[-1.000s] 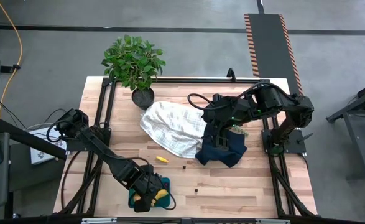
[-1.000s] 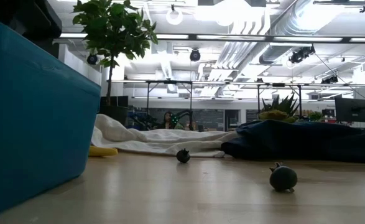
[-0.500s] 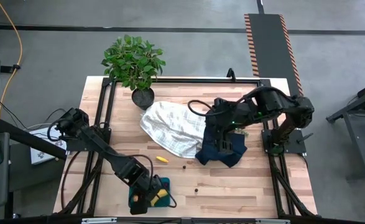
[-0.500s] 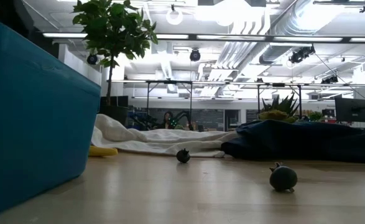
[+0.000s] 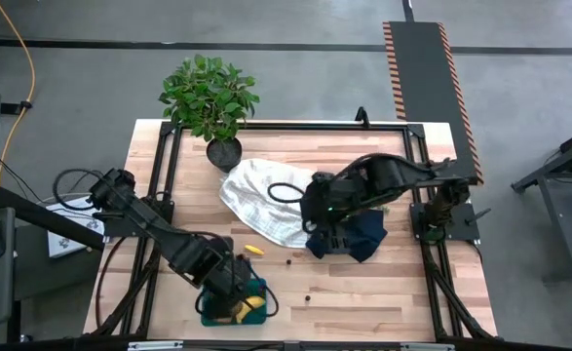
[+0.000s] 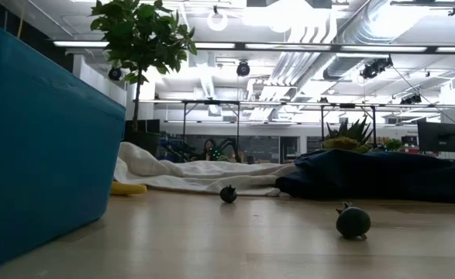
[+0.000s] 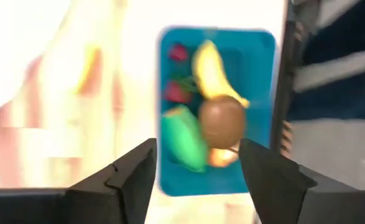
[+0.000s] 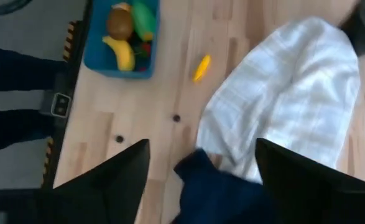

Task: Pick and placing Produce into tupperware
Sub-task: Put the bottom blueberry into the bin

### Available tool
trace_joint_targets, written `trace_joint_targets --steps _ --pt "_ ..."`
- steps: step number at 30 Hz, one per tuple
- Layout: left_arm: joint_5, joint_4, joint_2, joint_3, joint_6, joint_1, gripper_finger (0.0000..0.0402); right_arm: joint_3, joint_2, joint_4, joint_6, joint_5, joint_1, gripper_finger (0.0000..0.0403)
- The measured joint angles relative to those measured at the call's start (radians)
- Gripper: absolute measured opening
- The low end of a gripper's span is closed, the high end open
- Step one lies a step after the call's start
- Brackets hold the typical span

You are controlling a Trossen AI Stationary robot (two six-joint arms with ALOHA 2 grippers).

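- Hanging above the teal tupperware (image 7: 216, 112), the left gripper (image 7: 198, 180) has its fingers apart, nothing between them
- Inside lie a banana (image 7: 212, 70), a kiwi ball (image 7: 221, 122) and a green piece (image 7: 183, 138); a small yellow piece (image 8: 201, 67) lies on the table (image 5: 383, 292)
- The right gripper (image 8: 201, 180), spread and empty, hangs over the navy cloth (image 5: 363, 234) beside the white cloth (image 5: 266, 200)

No legible text, labels or nos. anywhere on table/room
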Motion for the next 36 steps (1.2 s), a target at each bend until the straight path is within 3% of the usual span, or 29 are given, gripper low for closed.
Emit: trace_joint_targets --steps 6,15,19,28,36 --pt "-0.208 -0.103 -0.064 0.141 -0.014 -0.008 0.0187 0.000 0.053 0.131 -0.037 -0.092 0.004 0.0219" --pt "-0.454 -0.260 -0.282 0.149 -0.153 -0.073 0.0153 0.000 0.072 0.189 -0.015 -0.095 0.024 0.0181" --pt "-0.519 -0.306 -0.363 0.149 -0.213 -0.132 0.0140 0.000 0.071 0.218 0.017 -0.043 0.031 0.0168" --pt "-0.558 -0.311 -0.464 0.148 -0.241 -0.272 0.0115 0.000 0.056 0.232 0.168 0.104 0.058 0.0128" --pt "-0.606 -0.310 -0.517 0.148 -0.233 -0.337 0.0093 0.000 -0.092 0.106 0.287 0.301 0.073 0.0068"
